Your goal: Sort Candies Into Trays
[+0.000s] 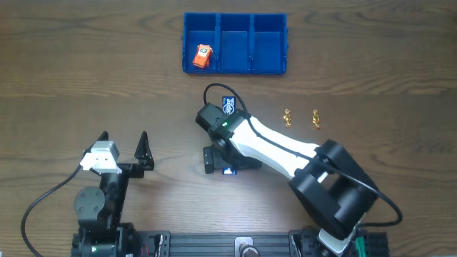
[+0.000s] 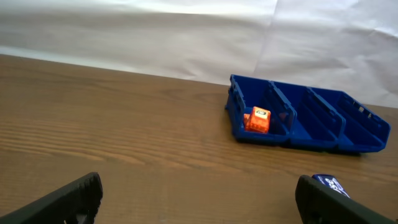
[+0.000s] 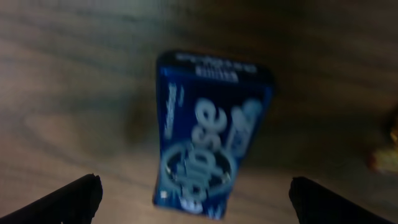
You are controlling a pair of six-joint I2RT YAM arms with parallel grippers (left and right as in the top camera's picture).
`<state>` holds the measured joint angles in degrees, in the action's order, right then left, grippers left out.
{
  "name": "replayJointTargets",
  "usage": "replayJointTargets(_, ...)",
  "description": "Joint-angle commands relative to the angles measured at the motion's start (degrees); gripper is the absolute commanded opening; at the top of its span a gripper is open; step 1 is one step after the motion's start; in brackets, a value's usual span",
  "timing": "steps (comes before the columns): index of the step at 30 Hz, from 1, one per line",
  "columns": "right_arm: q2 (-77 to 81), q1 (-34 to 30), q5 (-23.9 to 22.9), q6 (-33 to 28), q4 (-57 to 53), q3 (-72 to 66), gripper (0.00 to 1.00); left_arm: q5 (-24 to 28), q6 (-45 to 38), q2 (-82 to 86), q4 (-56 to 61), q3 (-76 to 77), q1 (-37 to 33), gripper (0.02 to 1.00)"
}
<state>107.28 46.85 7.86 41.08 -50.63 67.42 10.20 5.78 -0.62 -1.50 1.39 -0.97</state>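
A blue three-compartment tray (image 1: 235,71) stands at the far middle of the table, with an orange candy (image 1: 203,56) in its left compartment. My right gripper (image 3: 194,184) is open and hovers close over a blue candy pack (image 3: 211,155) that lies flat on the wood. In the top view the right arm reaches across to the middle, and a bit of blue (image 1: 229,170) shows under the right gripper (image 1: 223,161). Another blue pack (image 1: 229,106) lies just beyond that arm's wrist. My left gripper (image 1: 123,137) stands open and empty at the near left.
Two small gold-wrapped candies (image 1: 287,118) (image 1: 315,118) lie right of the middle. From the left wrist I see the tray (image 2: 323,142), the orange candy (image 2: 257,119) and a blue pack (image 2: 326,182) beside my right finger. The tray's middle and right compartments hold nothing.
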Motion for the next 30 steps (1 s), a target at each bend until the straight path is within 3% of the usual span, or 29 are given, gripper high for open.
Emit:
replayJointTargets(1,2.14,0.07,-0.94,2.62,1.03,0.63,0.998,1.25,0.22,0.39,-1.92,-1.11,-0.09,0.998)
replayJointTargets(10,2.73,0.20,-1.81,4.39,3.23,0.57,0.965,1.25,0.22,0.39,-1.92,-1.11,-0.09,0.998)
replayJointTargets(19,3.13,0.35,-1.84,5.01,3.80,0.55,0.601,1.25,0.22,0.39,-1.92,-1.11,-0.09,0.998)
replayJointTargets(23,3.13,0.37,-1.84,5.01,3.80,0.55,0.518,1.27,0.22,0.39,-1.92,-1.11,-0.09,0.998)
replayJointTargets(27,3.13,0.39,-2.75,5.01,3.56,0.55,0.312,1.25,0.22,0.39,-1.92,-1.11,-0.09,0.998)
replayJointTargets(30,3.13,0.39,-3.21,5.01,3.56,0.55,0.301,1.27,0.22,0.39,-1.92,-1.11,-0.09,0.998)
